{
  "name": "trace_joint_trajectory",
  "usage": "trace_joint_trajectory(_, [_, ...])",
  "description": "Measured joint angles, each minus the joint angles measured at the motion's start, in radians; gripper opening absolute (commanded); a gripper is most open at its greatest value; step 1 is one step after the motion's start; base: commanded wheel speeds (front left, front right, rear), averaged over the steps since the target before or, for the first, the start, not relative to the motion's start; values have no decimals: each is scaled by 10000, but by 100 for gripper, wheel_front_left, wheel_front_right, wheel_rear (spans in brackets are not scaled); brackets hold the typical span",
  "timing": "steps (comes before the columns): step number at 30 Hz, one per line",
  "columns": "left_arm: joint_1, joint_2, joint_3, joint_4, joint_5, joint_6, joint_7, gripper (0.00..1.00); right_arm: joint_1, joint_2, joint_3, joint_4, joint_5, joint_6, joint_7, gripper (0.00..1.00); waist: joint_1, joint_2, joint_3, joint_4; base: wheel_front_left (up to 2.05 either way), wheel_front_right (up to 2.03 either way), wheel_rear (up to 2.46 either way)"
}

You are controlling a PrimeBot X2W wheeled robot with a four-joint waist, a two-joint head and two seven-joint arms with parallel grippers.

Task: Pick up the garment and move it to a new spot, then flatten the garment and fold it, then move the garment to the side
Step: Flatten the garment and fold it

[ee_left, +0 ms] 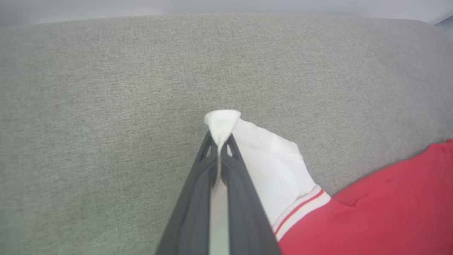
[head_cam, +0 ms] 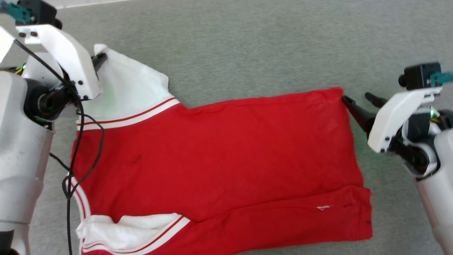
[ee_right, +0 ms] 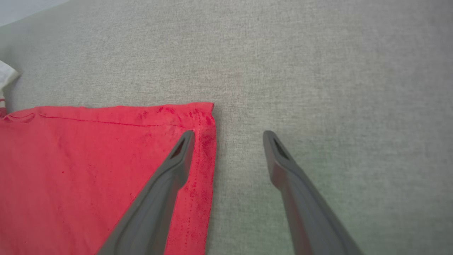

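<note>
I see the garment (head_cam: 219, 159) spread plain red side up on the grey fabric surface (head_cam: 247, 46). My left gripper (ee_left: 220, 141) is clamped on the tip of the garment's white sleeve (ee_left: 269, 166). My right gripper (ee_right: 228, 136) has its fingers apart at the garment's hem corner, one finger over the cloth and the other beside it.

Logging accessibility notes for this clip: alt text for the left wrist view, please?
The left gripper is shut on the white sleeve tip of the garment, over a grey fabric surface. The garment's red body with striped trim lies at lower right.
</note>
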Motion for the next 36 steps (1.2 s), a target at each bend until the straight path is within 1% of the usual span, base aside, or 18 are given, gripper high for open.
trace_joint_trajectory(5, [-231,-267,-153,-117,46,-119,-184,0,-1084,-224,554,859,90,0,1285,100,0,0,179,542,0,0,0])
trace_joint_trajectory(6, [-319,-305,-192,-148,77,-188,-280,0,-1562,-265,834,1390,161,0,1979,100,0,0,376,732,0,0,0])
trace_joint_trajectory(8, [-344,-320,-222,-148,77,-194,-288,0,-1813,-305,976,1708,251,0,2493,100,-1,-1,481,831,0,0,0])
trace_joint_trajectory(9, [-360,-318,-276,-146,98,-238,-393,0,-2125,-347,1093,2038,347,0,3126,0,-1,0,596,933,0,0,0])
trace_joint_trajectory(12, [-361,-314,-311,-100,128,-270,-499,0,-2182,-336,1110,2059,385,-13,3022,0,0,-1,567,928,0,0,0])
trace_joint_trajectory(16, [-265,-203,-217,-50,98,-278,-746,0,-2138,-301,1016,1864,439,-12,2378,0,-1,0,332,898,0,0,0])
trace_joint_trajectory(22, [777,12,90,-270,-102,-234,-1400,0,-1432,-470,640,1041,376,2,1404,0,0,0,-316,852,0,0,0])
trace_joint_trajectory(24, [1320,102,267,-476,-219,-167,-1680,0,-970,-512,512,736,324,2,1198,0,0,0,-595,840,0,0,0])
trace_joint_trajectory(25, [1966,155,441,-711,-345,-69,-2027,0,-434,-518,378,445,257,2,1003,0,-1,0,-884,837,0,0,0])
trace_joint_trajectory(26, [3067,186,619,-1126,-508,107,-2435,0,441,-495,119,86,146,2,788,0,-1,0,-1340,847,0,0,0])
trace_joint_trajectory(27, [3457,198,679,-1269,-585,178,-2545,0,738,-453,19,-33,146,2,715,0,-1,0,-1488,854,0,0,0])
trace_joint_trajectory(28, [3457,198,679,-1269,-585,178,-2545,0,738,-453,19,-33,146,2,715,0,-1,0,-1488,854,0,0,0])
trace_joint_trajectory(29, [4249,201,759,-1578,-700,336,-2711,0,1340,-380,-150,-230,52,4,616,0,-2,0,-1779,875,0,0,0])
trace_joint_trajectory(32, [5344,199,884,-2029,-844,583,-2934,0,2230,-213,-403,-458,-48,2,500,0,-2,0,-2159,927,0,0,0])
trace_joint_trajectory(33, [5344,199,884,-2029,-844,583,-2934,0,2230,-213,-403,-458,-48,2,500,0,-2,0,-2159,927,0,0,0])
trace_joint_trajectory(34, [5992,192,961,-2345,-965,738,-3091,0,2792,-104,-598,-596,-117,4,391,0,-2,0,-2370,972,0,0,0])
trace_joint_trajectory(35, [6325,188,980,-2506,-989,823,-3116,0,3033,-36,-704,-640,-132,2,355,0,-3,0,-2459,992,0,0,0])
trace_joint_trajectory(36, [6325,188,980,-2506,-989,823,-3116,0,3033,-36,-704,-640,-132,2,355,0,-3,0,-2459,992,0,0,0])
